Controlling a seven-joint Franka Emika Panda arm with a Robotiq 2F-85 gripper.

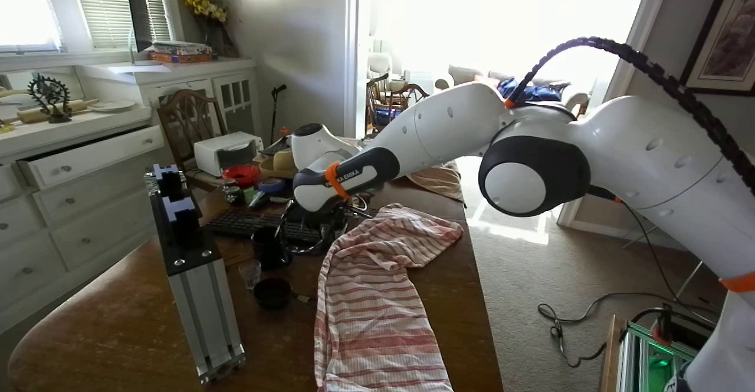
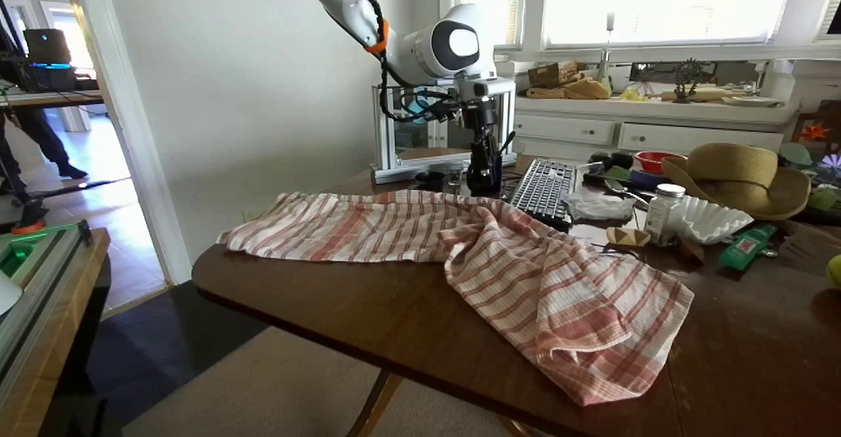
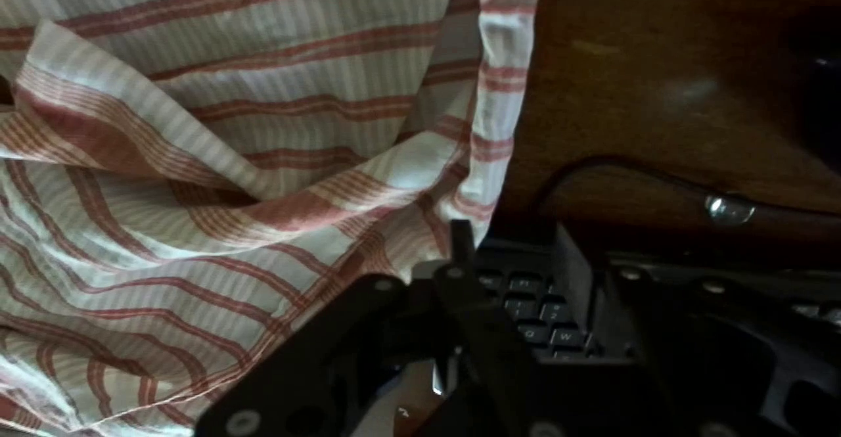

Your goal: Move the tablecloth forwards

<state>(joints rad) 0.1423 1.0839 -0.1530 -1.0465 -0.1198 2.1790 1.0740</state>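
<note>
The tablecloth is a long cloth with red and white stripes lying along the table. It is fairly flat at one end and bunched into folds at the other, as an exterior view shows. In the wrist view the tablecloth fills the left side, with a raised fold and a narrow edge strip. My gripper points down beside the cloth's edge, over the black keyboard. Its fingers are apart with keyboard keys visible between them. The left finger overlaps the cloth's edge in view; I cannot tell whether it touches.
An upright metal frame, a clear glass, a dark bowl and a black mug stand beside the cloth. A straw hat, a bottle and a white fluted dish lie beyond the keyboard.
</note>
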